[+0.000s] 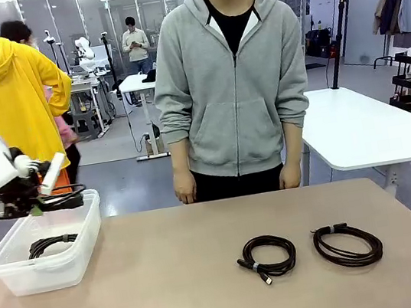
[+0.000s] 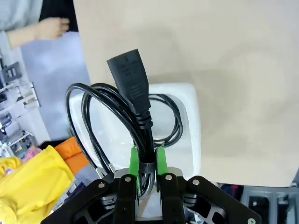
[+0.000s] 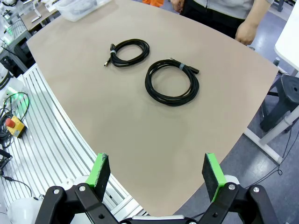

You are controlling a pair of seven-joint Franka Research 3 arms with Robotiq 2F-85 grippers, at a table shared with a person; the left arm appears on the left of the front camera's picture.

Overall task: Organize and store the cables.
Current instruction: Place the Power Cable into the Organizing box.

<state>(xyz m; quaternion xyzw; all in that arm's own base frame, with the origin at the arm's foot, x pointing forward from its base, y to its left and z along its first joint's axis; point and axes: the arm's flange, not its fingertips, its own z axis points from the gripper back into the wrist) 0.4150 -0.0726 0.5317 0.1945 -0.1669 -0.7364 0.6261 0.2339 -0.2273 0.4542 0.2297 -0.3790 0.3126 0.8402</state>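
Dangling from clamped left gripper [image 2: 147, 157] above clear bin [image 1: 86, 235]: black cable [image 2: 133, 93], likely light, limp, loops sagging; stiff plug end. Another cable [image 1: 49, 243] lies inside bin. Smaller coil [image 1: 273, 268], larger coil [image 1: 349, 261] on table [image 1: 171, 283]; grab across bunched strands. Right gripper [image 3: 156, 170] spread wide, empty.

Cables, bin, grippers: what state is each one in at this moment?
left gripper: shut on held cable, over the bin.
held cable: looped, hanging in the air.
bin: lidless, holding stored cable.
stored cable: coiled, lying inside bin.
middle cable: coiled, on the table, untouched.
right cable: coiled, on the table, untouched.
right gripper: open, empty.
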